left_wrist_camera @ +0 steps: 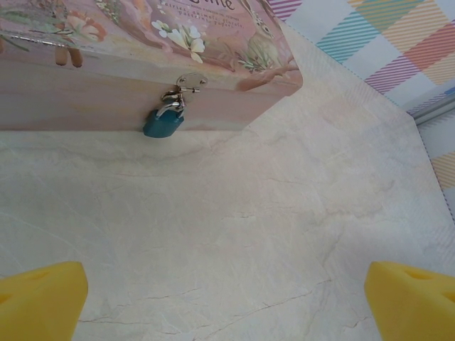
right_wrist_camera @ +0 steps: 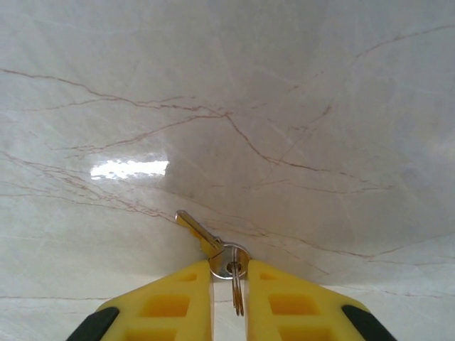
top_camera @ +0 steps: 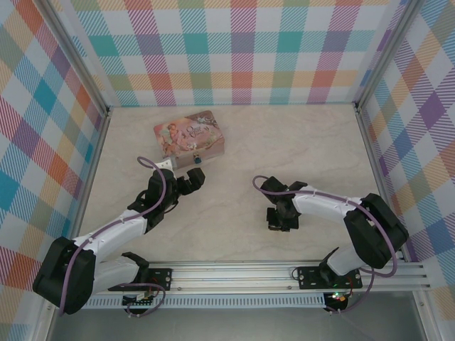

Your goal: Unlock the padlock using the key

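A small teal padlock [left_wrist_camera: 163, 124] hangs by its silver shackle from the hasp on the front of the pink picture box [left_wrist_camera: 128, 42], which stands at the back left of the table [top_camera: 189, 135]. My left gripper [top_camera: 188, 180] sits just in front of the padlock [top_camera: 197, 162], open wide, with bare table between its yellow fingers [left_wrist_camera: 43, 302]. My right gripper [right_wrist_camera: 229, 273] is down on the table at centre right [top_camera: 279, 219]. Its yellow fingertips are closing on either side of a small metal key [right_wrist_camera: 199, 231], next to another whose blade points away to the left. A thin ring [right_wrist_camera: 237, 293] joins the two keys.
Plaid walls close in the table on the left, back and right. A metal rail [top_camera: 284, 273] with the arm bases runs along the near edge. Bare marble surface [top_camera: 234, 213] lies between the two arms.
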Robot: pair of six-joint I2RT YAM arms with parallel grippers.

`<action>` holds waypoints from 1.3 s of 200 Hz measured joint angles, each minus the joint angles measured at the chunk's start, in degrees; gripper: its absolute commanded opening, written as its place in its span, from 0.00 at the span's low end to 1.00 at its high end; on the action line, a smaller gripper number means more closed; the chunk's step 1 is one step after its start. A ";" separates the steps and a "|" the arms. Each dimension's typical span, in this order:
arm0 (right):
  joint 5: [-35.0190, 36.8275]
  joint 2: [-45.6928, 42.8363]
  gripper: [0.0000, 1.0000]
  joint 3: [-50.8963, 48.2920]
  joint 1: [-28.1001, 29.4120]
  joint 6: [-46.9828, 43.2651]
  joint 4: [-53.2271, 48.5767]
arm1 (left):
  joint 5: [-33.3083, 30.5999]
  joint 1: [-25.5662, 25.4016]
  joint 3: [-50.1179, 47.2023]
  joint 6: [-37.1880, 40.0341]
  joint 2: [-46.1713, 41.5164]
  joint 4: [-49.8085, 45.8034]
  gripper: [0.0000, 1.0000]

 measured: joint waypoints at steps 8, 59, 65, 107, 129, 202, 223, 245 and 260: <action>-0.22 0.00 0.13 0.04 0.00 -0.02 0.15 | -0.02 0.00 0.00 0.00 0.00 -0.02 1.00; -0.63 0.00 0.08 0.26 0.00 -0.22 0.81 | 0.00 0.00 0.00 0.02 -0.02 -0.02 1.00; -0.63 0.00 0.07 0.26 0.00 -0.22 0.83 | -0.02 0.00 0.00 0.00 -0.02 -0.02 1.00; -0.61 -0.13 0.03 0.31 0.00 -0.66 0.92 | 0.00 0.00 0.00 0.00 -0.02 -0.04 1.00; -0.39 -0.96 0.02 0.31 0.00 -1.07 1.95 | 0.02 0.00 0.09 0.00 -0.02 -0.20 1.00; 0.00 -12.04 0.02 -0.20 0.00 -1.53 16.74 | 8.83 -0.02 4.94 1.33 -0.24 -0.15 0.88; -0.22 -14.60 0.02 -1.18 0.02 -2.67 25.79 | 13.22 -0.92 7.13 2.03 0.22 0.07 0.79; -1.11 -15.56 0.02 -2.27 0.07 -4.68 35.21 | 17.46 -3.06 10.43 3.26 2.25 0.13 0.73; -1.66 -15.58 0.02 -2.99 0.07 -6.27 40.59 | 19.67 -4.94 12.85 3.78 3.87 0.33 0.70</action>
